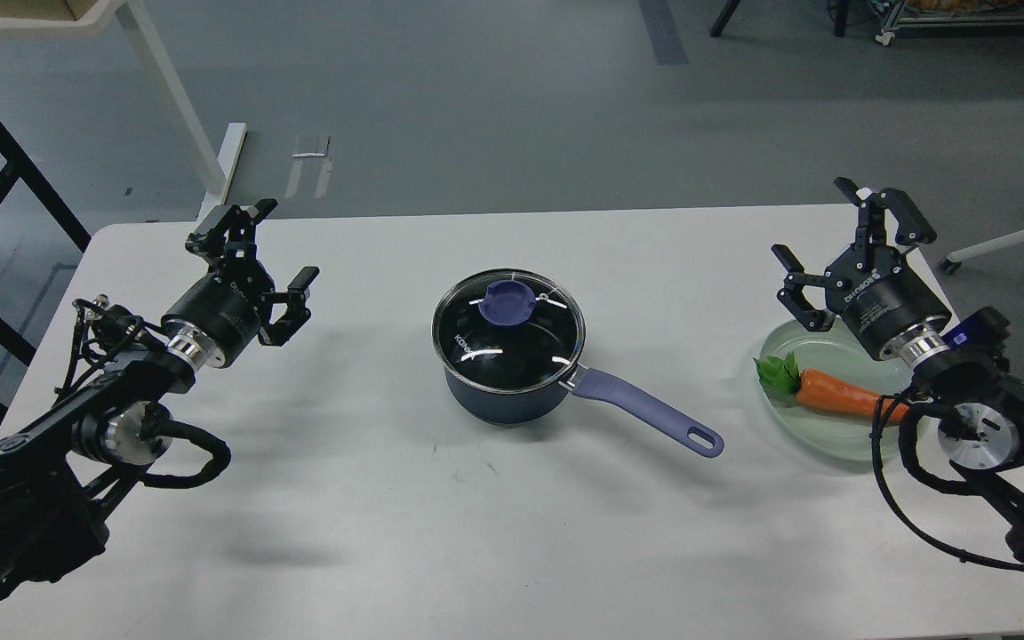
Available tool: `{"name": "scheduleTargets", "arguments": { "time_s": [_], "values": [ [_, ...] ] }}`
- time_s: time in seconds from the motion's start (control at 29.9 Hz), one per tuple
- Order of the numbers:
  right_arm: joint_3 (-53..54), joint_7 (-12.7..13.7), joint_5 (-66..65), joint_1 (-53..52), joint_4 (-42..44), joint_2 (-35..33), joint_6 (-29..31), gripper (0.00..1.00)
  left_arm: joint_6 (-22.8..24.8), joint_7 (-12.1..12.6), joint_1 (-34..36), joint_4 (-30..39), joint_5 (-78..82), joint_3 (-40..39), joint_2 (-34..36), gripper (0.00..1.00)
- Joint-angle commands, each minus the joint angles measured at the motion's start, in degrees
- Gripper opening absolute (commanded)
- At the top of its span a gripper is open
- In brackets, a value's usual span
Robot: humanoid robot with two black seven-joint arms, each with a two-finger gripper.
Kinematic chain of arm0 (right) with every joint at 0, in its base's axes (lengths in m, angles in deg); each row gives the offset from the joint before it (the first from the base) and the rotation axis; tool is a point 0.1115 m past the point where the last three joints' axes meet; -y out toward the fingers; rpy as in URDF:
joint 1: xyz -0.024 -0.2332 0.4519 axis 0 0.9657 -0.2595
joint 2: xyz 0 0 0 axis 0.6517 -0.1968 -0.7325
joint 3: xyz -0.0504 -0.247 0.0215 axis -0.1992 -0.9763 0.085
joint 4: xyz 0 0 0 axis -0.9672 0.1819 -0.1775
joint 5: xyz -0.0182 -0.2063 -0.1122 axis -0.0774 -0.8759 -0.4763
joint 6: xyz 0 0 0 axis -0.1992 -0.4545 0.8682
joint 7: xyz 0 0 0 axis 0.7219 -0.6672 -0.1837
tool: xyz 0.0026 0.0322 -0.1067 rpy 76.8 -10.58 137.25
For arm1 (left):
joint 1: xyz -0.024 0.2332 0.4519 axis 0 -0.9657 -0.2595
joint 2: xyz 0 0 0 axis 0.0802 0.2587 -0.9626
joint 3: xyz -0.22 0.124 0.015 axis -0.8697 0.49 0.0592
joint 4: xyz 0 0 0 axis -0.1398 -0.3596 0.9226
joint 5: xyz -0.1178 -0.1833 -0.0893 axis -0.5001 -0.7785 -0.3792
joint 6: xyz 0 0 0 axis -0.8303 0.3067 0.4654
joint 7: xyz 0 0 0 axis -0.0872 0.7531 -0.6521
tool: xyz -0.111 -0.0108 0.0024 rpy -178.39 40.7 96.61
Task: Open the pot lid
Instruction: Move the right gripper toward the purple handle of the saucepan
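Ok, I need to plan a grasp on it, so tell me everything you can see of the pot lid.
The lid is a round disc of clear glass with a thin steel rim and a purple-blue knob at its centre. It sits closed and level on the pot, near the middle of the white table. White lettering and light glare show on the glass, and the pot's dark inside shows through. Only the pot touches it; both grippers are well apart from it.

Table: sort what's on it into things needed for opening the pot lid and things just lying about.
Needed:
pot, closed
lid with knob
left claw and right claw, both open

Lying about:
carrot
green plate under it
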Motion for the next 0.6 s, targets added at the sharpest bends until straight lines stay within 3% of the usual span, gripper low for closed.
{"name": "scheduleTargets", "arguments": {
  "time_s": [0.0,0.2,0.57],
  "values": [
    [-1.3,0.0,-13.1,-4.6,-6.9,-8.1,0.2,0.99,0.7,-0.3,1.8,-2.2,0.1,2.7,1.6,0.99],
    [-13.3,-0.1,-30.6,-19.5,-12.8,-13.6,0.4,0.99,0.9,-1.1,4.0,-1.5,-0.6,6.6,1.5,0.99],
    [-43.9,-1.8,-58.4,-47.2,-20.6,-10.4,0.6,0.99,0.1,-1.3,7.2,-0.1,-0.8,6.6,1.9,0.99]
  ]
}}
